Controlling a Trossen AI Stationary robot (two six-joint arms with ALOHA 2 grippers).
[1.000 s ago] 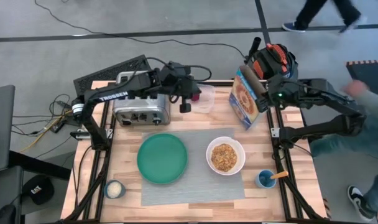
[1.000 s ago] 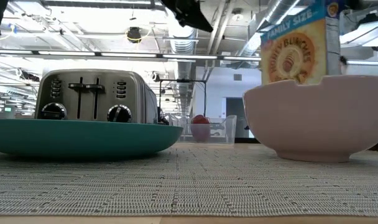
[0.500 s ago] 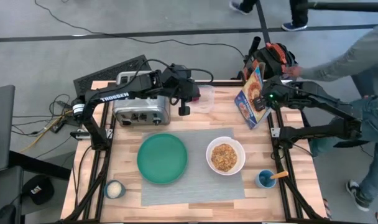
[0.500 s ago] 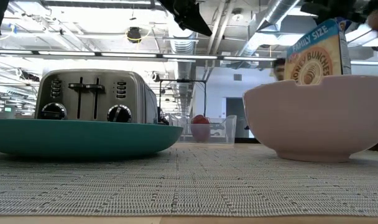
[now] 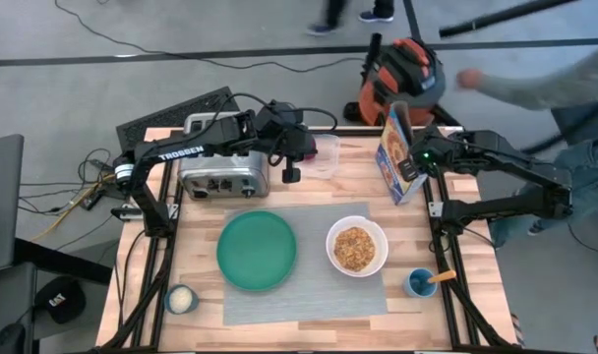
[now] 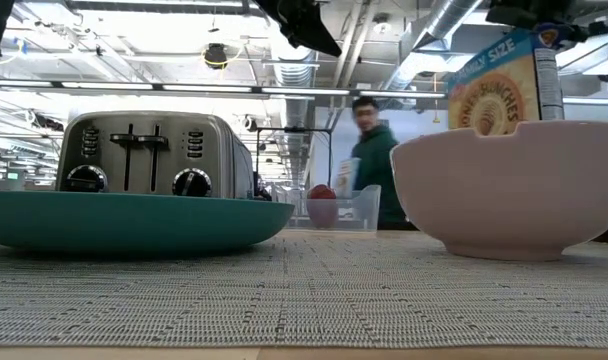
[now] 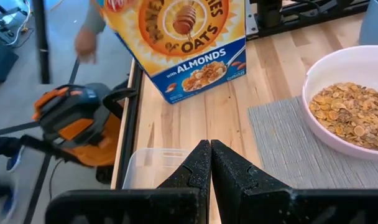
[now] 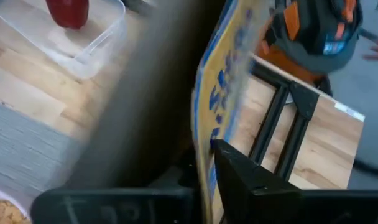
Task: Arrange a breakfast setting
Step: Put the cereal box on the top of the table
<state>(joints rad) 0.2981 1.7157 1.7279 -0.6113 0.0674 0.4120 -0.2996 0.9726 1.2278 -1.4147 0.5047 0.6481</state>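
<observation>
A teal-green plate [image 5: 257, 250] and a white bowl [image 5: 356, 247] of golden-tan flakes are being shown on the grey woven placemat [image 5: 309, 292]; beside it, a yellow-and-blue cereal box [image 5: 395, 154].

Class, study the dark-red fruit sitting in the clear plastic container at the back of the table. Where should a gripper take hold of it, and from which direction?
Grip the dark-red fruit across its rounded sides, coming straight down from above. It sits inside the clear plastic container, whose walls would likely block a sideways approach, while the open top leaves it exposed. The left gripper, shut, hovers just beside the container.
</observation>
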